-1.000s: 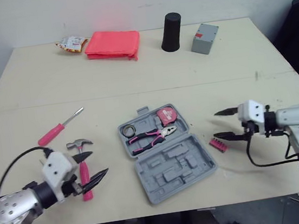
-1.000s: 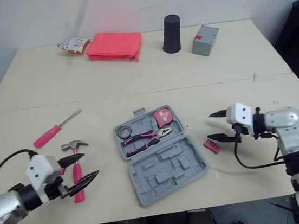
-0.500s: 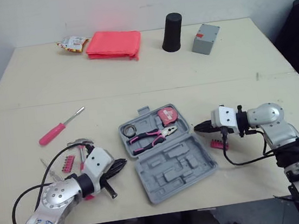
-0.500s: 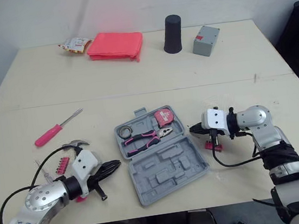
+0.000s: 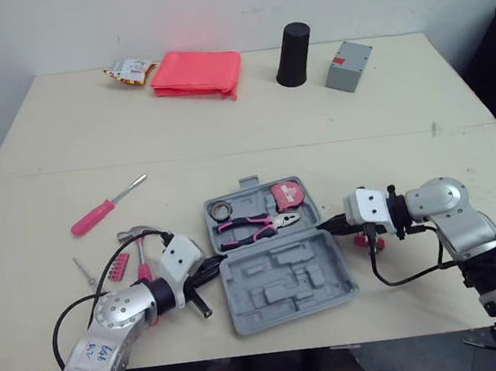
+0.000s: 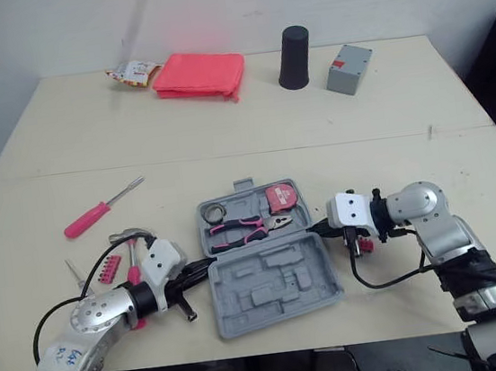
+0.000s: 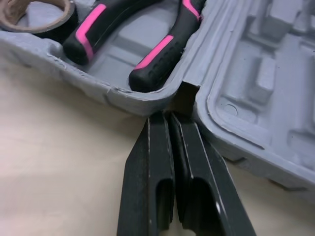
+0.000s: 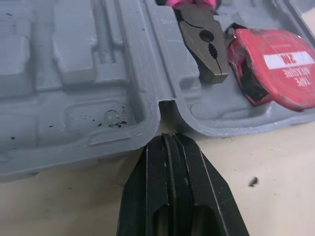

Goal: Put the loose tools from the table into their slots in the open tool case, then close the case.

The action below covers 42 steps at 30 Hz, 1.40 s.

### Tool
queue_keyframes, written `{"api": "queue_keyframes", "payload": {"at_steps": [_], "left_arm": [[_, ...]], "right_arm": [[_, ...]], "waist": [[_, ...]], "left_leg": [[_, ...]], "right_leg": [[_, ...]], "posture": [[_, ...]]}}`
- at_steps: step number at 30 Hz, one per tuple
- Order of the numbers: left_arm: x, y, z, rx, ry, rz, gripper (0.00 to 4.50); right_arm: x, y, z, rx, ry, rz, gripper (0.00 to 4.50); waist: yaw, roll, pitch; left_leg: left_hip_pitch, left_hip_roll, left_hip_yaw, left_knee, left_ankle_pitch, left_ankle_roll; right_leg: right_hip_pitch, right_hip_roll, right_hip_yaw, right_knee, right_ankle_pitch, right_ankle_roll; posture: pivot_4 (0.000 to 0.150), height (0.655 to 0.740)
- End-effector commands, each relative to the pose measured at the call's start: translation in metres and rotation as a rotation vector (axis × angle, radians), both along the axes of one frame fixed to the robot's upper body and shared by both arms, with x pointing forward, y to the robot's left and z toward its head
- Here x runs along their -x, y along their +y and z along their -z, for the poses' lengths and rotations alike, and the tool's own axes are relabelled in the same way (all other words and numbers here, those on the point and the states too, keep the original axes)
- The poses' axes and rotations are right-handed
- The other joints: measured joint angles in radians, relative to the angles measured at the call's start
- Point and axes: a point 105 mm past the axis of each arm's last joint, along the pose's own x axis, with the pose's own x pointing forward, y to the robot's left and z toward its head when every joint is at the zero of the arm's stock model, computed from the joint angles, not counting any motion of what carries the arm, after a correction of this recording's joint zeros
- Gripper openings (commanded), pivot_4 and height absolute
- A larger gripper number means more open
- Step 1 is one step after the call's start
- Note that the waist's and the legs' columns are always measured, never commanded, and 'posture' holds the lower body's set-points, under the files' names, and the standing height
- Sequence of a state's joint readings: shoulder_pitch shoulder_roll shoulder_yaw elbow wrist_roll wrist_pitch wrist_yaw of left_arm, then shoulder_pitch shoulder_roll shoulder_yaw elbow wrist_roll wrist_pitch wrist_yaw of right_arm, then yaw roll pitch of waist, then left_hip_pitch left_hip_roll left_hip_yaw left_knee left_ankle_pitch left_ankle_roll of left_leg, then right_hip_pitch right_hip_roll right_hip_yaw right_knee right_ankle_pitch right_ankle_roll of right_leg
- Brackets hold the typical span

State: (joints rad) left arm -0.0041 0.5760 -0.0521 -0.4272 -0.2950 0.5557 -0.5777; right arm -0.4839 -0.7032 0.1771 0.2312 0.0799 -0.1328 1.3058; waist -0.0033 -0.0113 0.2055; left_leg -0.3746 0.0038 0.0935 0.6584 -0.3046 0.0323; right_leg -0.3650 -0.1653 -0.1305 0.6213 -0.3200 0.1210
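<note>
Tool case (image 5: pixel 286 276): lies open and flat at the near middle of the table (image 5: pixel 222 125), tool tray farther off, moulded lid half nearer.

On the left, well apart from the case: pink-handled screwdriver (image 5: pixel 89 221) lying slantwise. Nearer the edge, a pink strip of bits (image 5: pixel 118 267), and just beside it a hammer (image 5: pixel 135 235) with its pink handle partly hidden by the left arm.

Left gripper (image 5: pixel 221 259): reaches in low over the table toward the case's left edge. Fingers (image 7: pixel 157 162) pressed together, holding nothing, tips at the hinge notch between the two halves; cannot tell whether touching.

In the tray, left to right: roll of tape (image 5: pixel 221 211), pink-and-black pliers (image 5: pixel 252 230), red tape measure (image 5: pixel 287 192).

Right gripper (image 5: pixel 321 226): points at the case's right edge, fingers (image 8: pixel 157 187) likewise pressed together and holding nothing, tips just short of the hinge notch on that side. Under its wrist, on the table, a second strip of bits (image 5: pixel 363 240).

Along the far edge, left to right: snack packet (image 5: pixel 130 70), pink pouch (image 5: pixel 196 71), black cylinder (image 5: pixel 292 42), grey box (image 5: pixel 346 53).
</note>
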Motion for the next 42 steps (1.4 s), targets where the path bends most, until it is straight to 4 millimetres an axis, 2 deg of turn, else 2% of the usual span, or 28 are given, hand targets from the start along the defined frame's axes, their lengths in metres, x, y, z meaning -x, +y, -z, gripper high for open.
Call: {"api": "queue_keyframes", "payload": {"at_steps": [1,12,17,18,20,22,23,25,26,27,29,32,33,34,35,39,42], "left_arm": [[-0.008,0.007,-0.006,-0.017,-0.025,-0.003,0.10],[-0.021,0.029,-0.008,-0.100,-0.071,0.003,0.10],[-0.009,0.045,-0.021,-0.122,-0.117,0.024,0.10],[-0.003,0.053,-0.033,-0.103,-0.151,0.026,0.10],[0.011,0.084,-0.060,-0.039,-0.222,-0.024,0.10],[0.023,0.111,-0.074,-0.007,-0.251,-0.087,0.10],[0.027,0.121,-0.079,-0.009,-0.263,-0.122,0.03],[0.039,0.163,-0.088,0.000,-0.286,-0.279,0.54],[0.047,0.187,-0.090,-0.009,-0.299,-0.373,0.81],[0.056,0.209,-0.092,-0.016,-0.312,-0.457,1.30],[0.069,0.235,-0.094,-0.007,-0.320,-0.563,2.18],[0.120,0.316,-0.090,-0.050,-0.308,-0.901,3.42],[0.135,0.334,-0.089,-0.064,-0.301,-0.980,3.92],[0.143,0.343,-0.088,-0.069,-0.297,-1.018,4.35],[0.151,0.352,-0.086,-0.088,-0.288,-1.057,4.45],[0.170,0.369,-0.077,-0.125,-0.244,-1.135,4.45],[0.169,0.368,-0.075,-0.119,-0.237,-1.125,4.45]], "right_arm": [[0.008,0.012,-0.015,-0.038,-0.035,-0.047,0.07],[0.014,0.014,-0.014,-0.026,-0.030,-0.034,0.07],[0.001,-0.008,-0.029,-0.022,-0.096,0.042,0.07],[0.001,-0.017,-0.039,-0.044,-0.093,0.051,0.07],[0.000,-0.045,-0.059,-0.082,-0.103,0.101,0.07],[-0.003,-0.066,-0.073,-0.126,-0.134,0.166,0.07],[-0.005,-0.076,-0.076,-0.142,-0.131,0.205,0.34],[-0.007,-0.106,-0.073,-0.103,-0.154,0.298,0.95],[-0.007,-0.122,-0.071,-0.093,-0.166,0.354,1.47],[-0.008,-0.136,-0.071,-0.092,-0.184,0.406,1.94],[-0.008,-0.155,-0.069,-0.095,-0.188,0.478,2.88],[0.005,-0.211,-0.057,-0.080,-0.180,0.688,4.23],[0.011,-0.224,-0.053,-0.082,-0.181,0.733,4.50],[0.014,-0.230,-0.051,-0.084,-0.182,0.755,4.50],[0.019,-0.237,-0.048,-0.069,-0.183,0.777,4.50],[0.031,-0.252,-0.038,-0.033,-0.167,0.836,4.50],[0.031,-0.252,-0.035,-0.036,-0.168,0.836,4.50]], "waist": [[0.001,0.000,0.000],[0.001,0.000,0.000],[-0.001,0.000,0.000],[-0.001,0.000,0.000],[-0.001,0.000,0.000],[-0.001,0.000,0.000],[0.000,0.000,0.000],[0.002,0.000,0.000],[0.000,0.000,0.000],[-0.001,0.000,0.000],[-0.001,0.000,0.001],[-0.009,0.000,0.001],[-0.013,0.000,0.001],[-0.019,0.000,0.001],[-0.022,0.000,0.001],[-0.030,0.000,0.001],[-0.033,0.000,0.001]], "left_leg": [[0.000,0.000,0.000,0.000,0.000,0.000],[0.000,0.000,0.001,0.000,-0.001,0.000],[-0.001,0.000,0.002,-0.001,-0.001,0.000],[-0.001,0.000,0.002,-0.001,-0.001,0.000],[-0.003,0.001,0.002,-0.001,-0.001,0.000],[-0.005,0.001,0.002,-0.001,-0.002,0.000],[-0.005,0.002,0.002,-0.001,-0.002,0.001],[-0.005,0.002,0.001,0.000,-0.002,0.001],[-0.004,0.002,0.001,0.000,-0.002,0.001],[-0.004,0.002,0.001,0.000,-0.003,0.001],[-0.004,0.001,0.003,-0.001,-0.004,0.002],[-0.004,0.001,0.006,-0.001,-0.004,0.003],[-0.004,0.001,0.006,-0.001,-0.005,0.003],[-0.004,0.001,0.007,-0.001,-0.005,0.004],[-0.004,0.001,0.007,-0.002,-0.006,0.004],[-0.003,0.001,0.009,-0.003,-0.009,-0.002],[-0.001,0.002,0.010,-0.006,-0.009,-0.004]], "right_leg": [[0.000,0.000,0.000,0.000,0.000,0.000],[-0.001,0.000,-0.002,0.000,0.000,0.000],[-0.002,0.000,-0.002,0.000,0.000,0.000],[-0.003,0.000,-0.002,0.000,0.000,0.000],[-0.004,0.000,-0.002,-0.001,0.000,0.000],[-0.005,0.000,-0.002,-0.002,0.000,0.000],[-0.005,0.000,-0.002,-0.003,0.000,0.000],[-0.004,0.000,-0.003,-0.005,0.000,0.000],[-0.002,0.000,-0.003,-0.005,0.000,0.000],[-0.002,0.000,-0.003,-0.005,0.000,0.000],[-0.004,0.000,-0.005,-0.004,0.000,0.000],[-0.005,0.000,-0.004,-0.004,0.000,0.000],[-0.006,0.000,-0.004,-0.004,0.000,0.000],[-0.007,0.000,-0.004,-0.004,0.000,0.000],[-0.007,-0.001,-0.004,-0.005,0.000,0.000],[-0.009,-0.002,-0.001,-0.003,0.000,0.000],[-0.010,-0.002,0.001,-0.003,0.001,-0.001]], "posture": [[0.150,0.7400],[0.150,0.7400],[0.150,0.7400],[0.150,0.7400],[0.150,0.7400],[0.150,0.7400],[0.150,0.7400],[0.150,0.7400],[0.150,0.7400],[0.150,0.7400],[0.150,0.7400],[0.150,0.7400],[0.150,0.7400],[0.150,0.7400],[0.150,0.7400],[0.150,0.7400],[0.150,0.7400]]}}
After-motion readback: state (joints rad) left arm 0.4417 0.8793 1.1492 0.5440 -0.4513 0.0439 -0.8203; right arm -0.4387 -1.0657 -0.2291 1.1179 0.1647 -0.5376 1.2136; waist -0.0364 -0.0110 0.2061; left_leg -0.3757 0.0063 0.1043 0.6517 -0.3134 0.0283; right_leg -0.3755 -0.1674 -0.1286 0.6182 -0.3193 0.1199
